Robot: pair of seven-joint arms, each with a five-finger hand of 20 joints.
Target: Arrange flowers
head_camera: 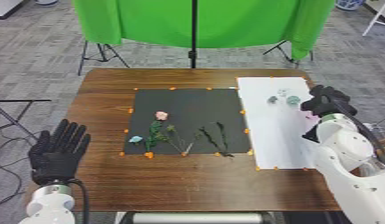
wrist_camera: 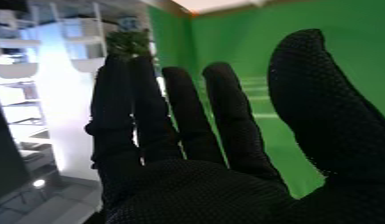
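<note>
In the head view my right hand (head_camera: 329, 101) is over the right edge of the white sheet (head_camera: 270, 132), partly covering something pink (head_camera: 311, 116). Its fingers are straight in the right wrist view, and that hand (wrist_camera: 197, 187) holds nothing visible. My left hand (head_camera: 55, 157) is raised and open at the table's left side. A pink flower (head_camera: 162, 115) and a light blue flower (head_camera: 135, 139) lie on the black mat (head_camera: 190, 102), with green stems (head_camera: 172, 136) and darker stems (head_camera: 222, 136) beside them. Small grey-green pieces (head_camera: 293, 100) rest on the sheet's far part.
Orange tape pieces (head_camera: 246, 131) line the mat and sheet on the brown wooden table (head_camera: 202, 190). Beyond the far edge stand a green cloth (head_camera: 144, 22) and a black pole (head_camera: 194, 37). A black stand (head_camera: 12, 112) is left of the table.
</note>
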